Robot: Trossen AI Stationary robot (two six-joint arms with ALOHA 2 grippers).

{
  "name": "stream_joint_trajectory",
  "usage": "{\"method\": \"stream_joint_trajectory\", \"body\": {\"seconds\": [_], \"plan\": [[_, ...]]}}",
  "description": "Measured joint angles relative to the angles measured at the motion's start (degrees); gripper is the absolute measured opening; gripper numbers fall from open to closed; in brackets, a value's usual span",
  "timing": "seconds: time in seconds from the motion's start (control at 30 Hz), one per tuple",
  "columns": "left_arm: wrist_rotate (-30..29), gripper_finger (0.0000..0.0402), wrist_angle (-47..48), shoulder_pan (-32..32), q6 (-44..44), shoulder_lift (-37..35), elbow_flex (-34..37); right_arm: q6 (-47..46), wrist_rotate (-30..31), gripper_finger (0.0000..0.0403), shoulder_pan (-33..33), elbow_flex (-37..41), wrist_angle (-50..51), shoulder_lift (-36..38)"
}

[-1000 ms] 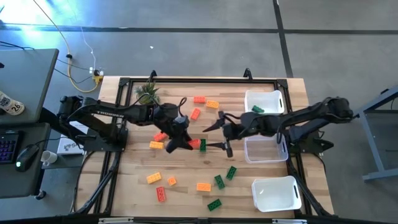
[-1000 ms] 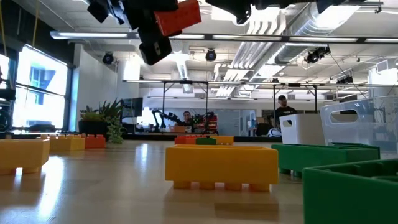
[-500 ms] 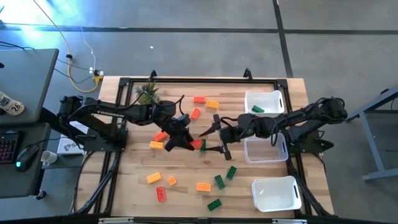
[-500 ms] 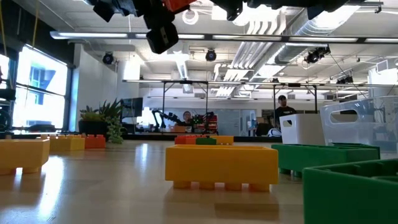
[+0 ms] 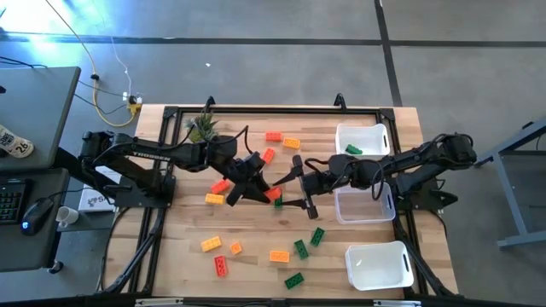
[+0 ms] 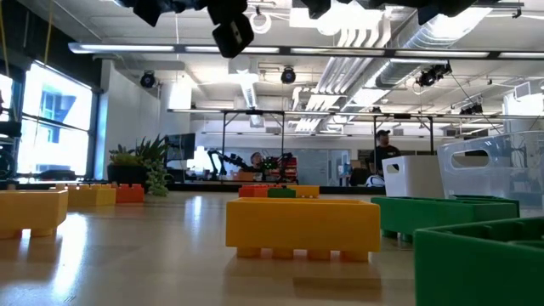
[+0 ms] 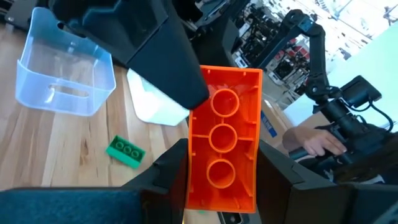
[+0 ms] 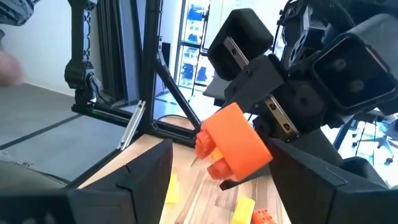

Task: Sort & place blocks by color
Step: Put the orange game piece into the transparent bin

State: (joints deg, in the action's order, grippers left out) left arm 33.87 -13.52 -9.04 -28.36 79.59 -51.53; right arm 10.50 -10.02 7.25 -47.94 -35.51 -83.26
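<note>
Red-orange block (image 7: pixel 224 146) in left gripper (image 5: pixel 266 189) — studs underside visible

You have a bright red-orange brick (image 7: pixel 224 146) between the black fingers of the left gripper (image 5: pixel 271 193), its underside showing three round orange tubes. Across your pale wood-grain counter (image 5: pixel 183 226) lie yellow-orange (image 5: pixel 211 244), red-orange (image 5: pixel 221 265) and green (image 5: pixel 293 280) bricks, and a green plant (image 5: pixel 203 128) stands by the black frame. Your three bins (image 5: pixel 379 265) are translucent white, the top one (image 5: pixel 363 139) with one green brick (image 5: pixel 354 150) inside.
</note>
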Motion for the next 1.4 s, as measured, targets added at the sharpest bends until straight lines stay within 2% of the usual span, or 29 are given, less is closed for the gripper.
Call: {"method": "stream_joint_trajectory", "body": {"seconds": [0.2, 0.47, 0.87, 1.13, 1.4], "plan": [[-2.4, 0.0115, -0.1, 0.0, 0.0, 0.0, 0.0, 0.1, 0.3, 0.0237, 0.0, 0.0, -2.2, 0.0], [-2.4, 0.0115, -0.1, 0.0, 0.0, 0.0, 0.0, 0.1, 0.4, 0.0184, -0.1, 0.0, -2.0, 0.0], [-2.4, 0.0115, 0.0, 0.0, -0.4, 0.0, 0.0, 0.1, 0.4, 0.0154, -0.2, 0.0, -0.4, 0.0], [-1.5, 0.0115, 0.0, 0.0, -1.5, 0.0, 0.0, 1.2, -0.1, 0.0111, -0.1, 0.0, 0.2, 0.0], [-1.9, 0.0122, 0.5, 0.0, -2.1, 0.0, 0.1, 0.1, 0.4, 0.0105, -0.1, 0.0, 2.1, 0.0]]}}
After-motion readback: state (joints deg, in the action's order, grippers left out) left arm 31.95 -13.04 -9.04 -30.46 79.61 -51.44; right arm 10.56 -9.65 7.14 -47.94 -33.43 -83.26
